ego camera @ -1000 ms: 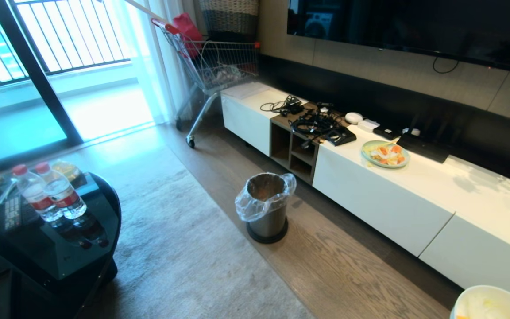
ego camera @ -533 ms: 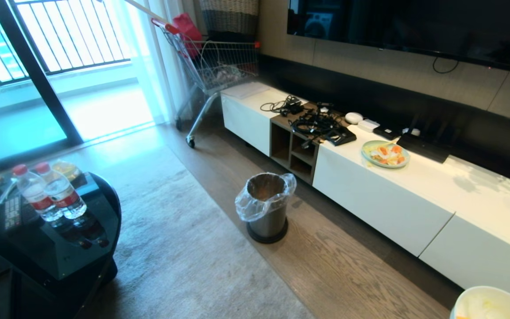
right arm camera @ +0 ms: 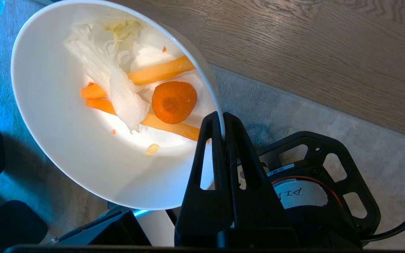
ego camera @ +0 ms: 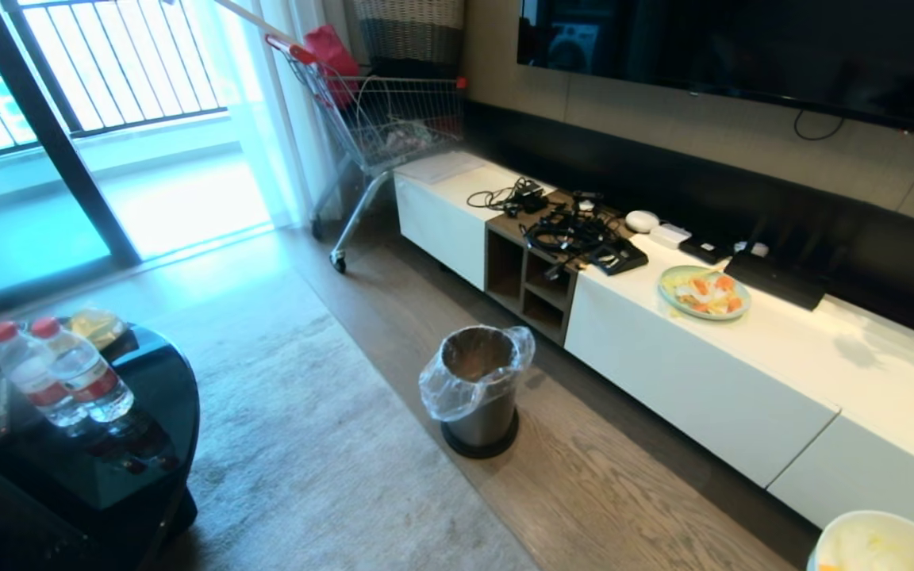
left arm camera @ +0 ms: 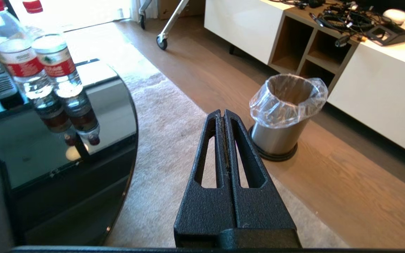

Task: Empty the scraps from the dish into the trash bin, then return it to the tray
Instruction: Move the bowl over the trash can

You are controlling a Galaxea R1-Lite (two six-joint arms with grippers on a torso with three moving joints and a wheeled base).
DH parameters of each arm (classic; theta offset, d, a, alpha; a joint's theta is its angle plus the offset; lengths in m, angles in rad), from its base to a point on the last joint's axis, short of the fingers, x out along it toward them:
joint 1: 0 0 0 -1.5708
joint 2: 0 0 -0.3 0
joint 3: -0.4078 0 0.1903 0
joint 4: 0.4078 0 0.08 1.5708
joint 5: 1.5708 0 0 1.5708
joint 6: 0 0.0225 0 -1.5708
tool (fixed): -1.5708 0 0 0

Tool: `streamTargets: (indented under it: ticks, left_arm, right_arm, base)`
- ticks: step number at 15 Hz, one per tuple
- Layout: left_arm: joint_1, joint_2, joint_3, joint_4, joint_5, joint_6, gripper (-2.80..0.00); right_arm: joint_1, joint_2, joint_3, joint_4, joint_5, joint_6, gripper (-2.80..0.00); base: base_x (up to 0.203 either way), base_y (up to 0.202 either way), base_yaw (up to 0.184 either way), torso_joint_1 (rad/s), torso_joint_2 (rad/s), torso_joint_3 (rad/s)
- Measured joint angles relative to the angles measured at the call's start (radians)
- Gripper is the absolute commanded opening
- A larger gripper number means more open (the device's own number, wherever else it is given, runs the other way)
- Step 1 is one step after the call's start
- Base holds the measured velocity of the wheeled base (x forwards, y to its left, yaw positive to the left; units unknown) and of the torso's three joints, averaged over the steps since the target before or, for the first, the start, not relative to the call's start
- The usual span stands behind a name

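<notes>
One relation governs the coming move: the trash bin (ego camera: 479,388) stands on the floor toward 10 o'clock of the dish (ego camera: 877,543), which the right end effector (right arm camera: 223,121) pinches by its rim, scraps (right arm camera: 142,95) inside; the left end effector (left arm camera: 223,116) hangs closed, empty.

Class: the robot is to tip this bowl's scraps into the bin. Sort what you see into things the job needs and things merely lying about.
Needed:
white bowl
carrot and vegetable scraps
lined metal trash bin
right gripper, clamped on the bowl's rim

Lying about:
water bottles
green plate of food
shopping cart
tangled cables
</notes>
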Motion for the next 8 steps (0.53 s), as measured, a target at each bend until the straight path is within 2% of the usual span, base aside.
streamTargets:
  ticks: [5, 6, 8]
  left_arm:
    - [0.000, 0.000, 0.000, 0.000, 0.000, 0.000, -2.80]
    - [0.000, 0.000, 0.000, 0.000, 0.000, 0.000, -2.80]
    - [0.000, 0.000, 0.000, 0.000, 0.000, 0.000, -2.80]
  right_arm:
    - [0.000, 0.000, 0.009, 0.000, 0.000, -0.001, -2.80]
    - [0.000, 0.000, 0.011, -0.002, 0.000, -0.001, -2.80]
    - [0.000, 0.000, 0.014, -0.002, 0.000, -0.002, -2.80]
  base:
    - [0.184, 0.000, 0.002, 0.005, 0.00, 0.002]
    - [0.110, 0.000, 0.003, 0.009, 0.00, 0.005]
    - [0.000, 0.000, 0.000, 0.000, 0.00, 0.000]
